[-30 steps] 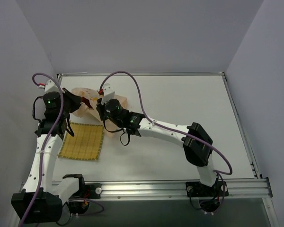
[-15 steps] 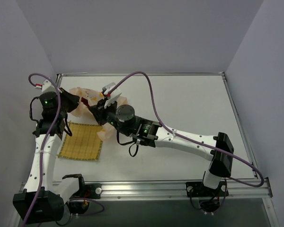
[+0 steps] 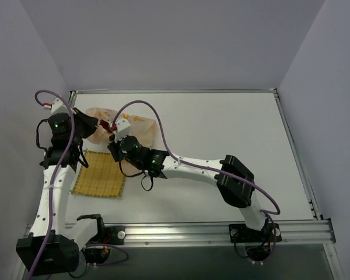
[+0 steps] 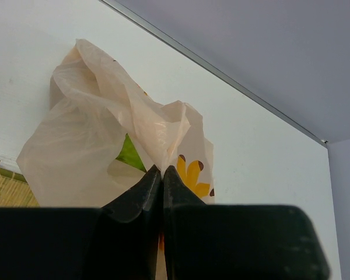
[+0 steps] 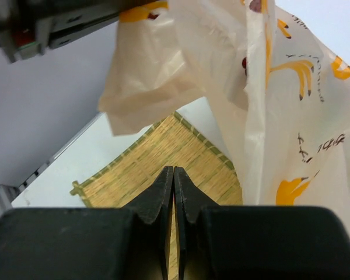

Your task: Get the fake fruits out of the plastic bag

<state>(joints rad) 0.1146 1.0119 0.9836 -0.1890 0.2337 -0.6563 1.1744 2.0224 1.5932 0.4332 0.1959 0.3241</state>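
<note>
The white tabletop point(image 3: 221, 128) is carrying the banana-print plastic bag point(image 3: 141, 126), bunched at its far left just beyond the woven mat point(image 3: 102, 174). Since 0.5 s ago the right arm has been folding its elbow inward. The right hand point(image 5: 173, 172), closed on nothing, is now pointing over the mat beside the bag. The left hand point(image 4: 162, 170) is pinching a fold of the bag. No fruit is out yet. Only 1 sliver of a green fruit point(image 4: 128, 153) and something dark red are showing inside; the crinkled plastic is hiding the rest.
</note>
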